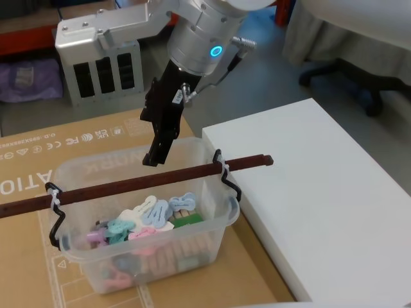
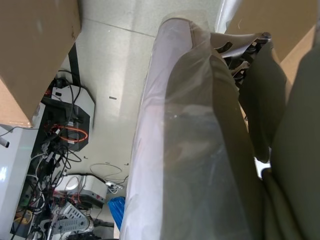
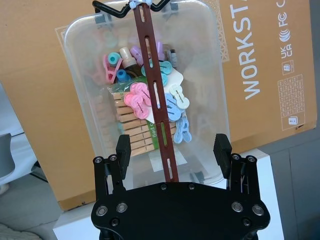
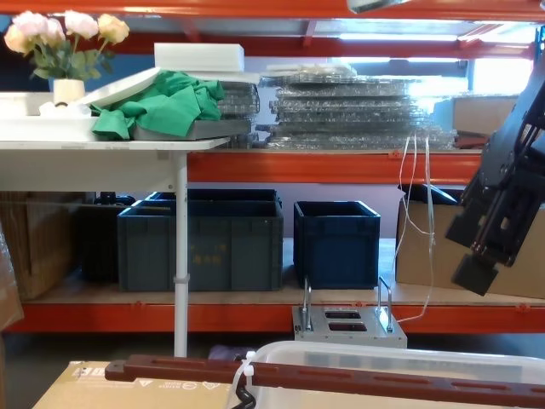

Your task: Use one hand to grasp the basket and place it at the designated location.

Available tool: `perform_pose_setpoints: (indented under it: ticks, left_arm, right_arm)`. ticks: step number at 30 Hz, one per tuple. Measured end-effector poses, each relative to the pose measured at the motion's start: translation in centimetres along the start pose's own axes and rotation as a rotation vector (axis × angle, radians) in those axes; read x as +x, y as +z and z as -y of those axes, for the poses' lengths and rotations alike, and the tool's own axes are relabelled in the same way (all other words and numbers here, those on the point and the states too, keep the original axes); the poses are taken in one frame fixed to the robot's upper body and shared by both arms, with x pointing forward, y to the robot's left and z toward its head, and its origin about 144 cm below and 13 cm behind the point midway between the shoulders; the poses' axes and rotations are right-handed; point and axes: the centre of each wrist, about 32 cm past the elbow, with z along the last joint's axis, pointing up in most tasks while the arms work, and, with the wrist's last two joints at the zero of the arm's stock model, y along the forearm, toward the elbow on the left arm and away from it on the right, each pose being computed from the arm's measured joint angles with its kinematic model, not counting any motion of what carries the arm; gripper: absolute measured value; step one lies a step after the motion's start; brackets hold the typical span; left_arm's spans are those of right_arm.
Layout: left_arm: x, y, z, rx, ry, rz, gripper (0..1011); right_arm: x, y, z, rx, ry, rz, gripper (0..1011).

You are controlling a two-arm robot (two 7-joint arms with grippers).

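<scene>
1. Right gripper (image 3: 172, 150): jaws spread wide, holding nothing. In the right wrist view the handle (image 3: 152, 95) runs through the gap between them and touches neither.
2. Position: in the head view the gripper hangs tilted just above the handle, over the far rim of the basket (image 1: 218, 234).
3. Handle: dark reddish-brown slotted bar lying across the basket's top, both ends overhanging the sides. It is carried on black wire hooks (image 1: 229, 183), with a white zip tie (image 1: 53, 200) near its left end.
4. Basket: translucent white tub, upright on a cardboard box (image 1: 38, 160). It holds pastel plastic and wooden pegs (image 1: 151, 215).
5. Desk (image 1: 321, 192): white, just beside the basket on the right.
</scene>
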Motion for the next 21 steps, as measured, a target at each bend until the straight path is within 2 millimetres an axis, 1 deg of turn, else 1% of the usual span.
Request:
perform_pose_setpoints:
  ticks: [21]
  left_arm:
    - [0.00, 0.00, 0.00, 0.000, 0.000, 0.000, 0]
  right_arm:
    - [0.05, -0.03, -0.26, 0.003, 0.005, 0.001, 1001]
